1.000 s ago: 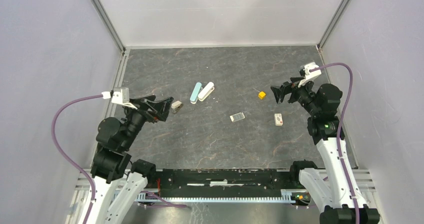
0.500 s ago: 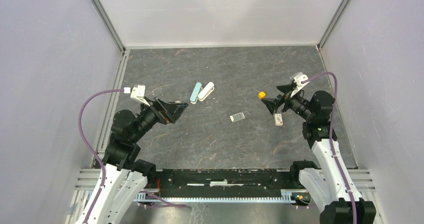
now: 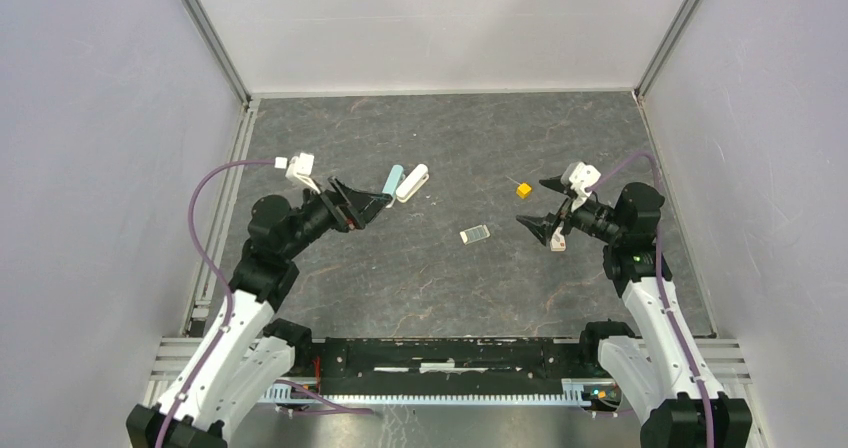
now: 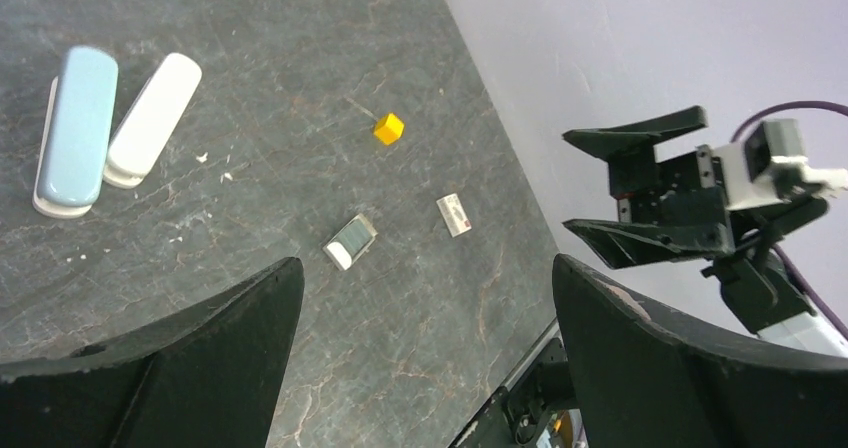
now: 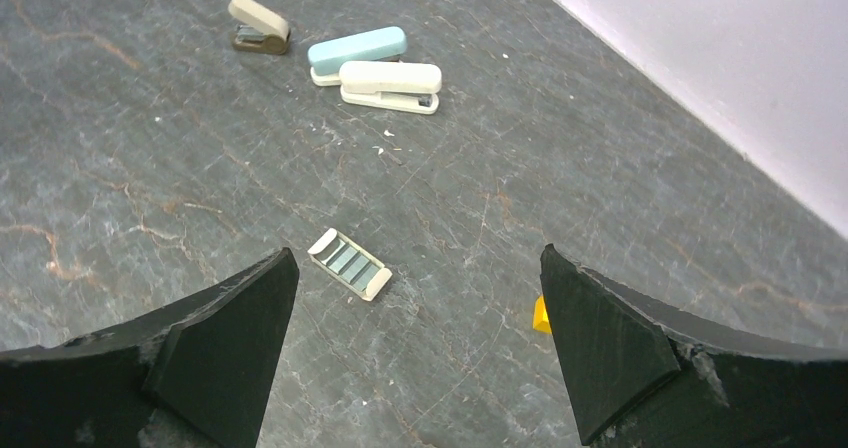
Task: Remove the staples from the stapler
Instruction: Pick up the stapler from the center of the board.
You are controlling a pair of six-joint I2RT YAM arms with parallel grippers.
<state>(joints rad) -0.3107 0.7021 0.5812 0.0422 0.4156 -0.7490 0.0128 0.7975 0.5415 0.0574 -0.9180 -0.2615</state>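
Observation:
A teal stapler [image 3: 392,185] and a white stapler [image 3: 412,182] lie side by side at mid-table, also seen in the left wrist view [image 4: 76,128] [image 4: 153,118]. A small tan stapler [image 5: 258,25] lies left of them; my left gripper hides it in the top view. Grey staples [image 5: 350,263] sit in a small white tray [image 3: 476,234] [image 4: 350,241]. My left gripper [image 3: 370,203] [image 4: 425,268] is open and empty, just left of the teal stapler. My right gripper [image 3: 533,203] [image 5: 416,258] is open and empty, right of the tray.
A yellow cube [image 3: 524,191] [image 4: 389,128] [image 5: 541,315] lies by the right gripper. A small white box with a red mark [image 4: 454,214] lies under the right gripper. White specks lie near the staplers. Grey walls close in the left, right and far sides.
Both arms have swung inward towards mid-table. The left gripper passed over the small tan stapler towards the teal one. The right gripper moved slightly left and towards the near side. Both stayed open.

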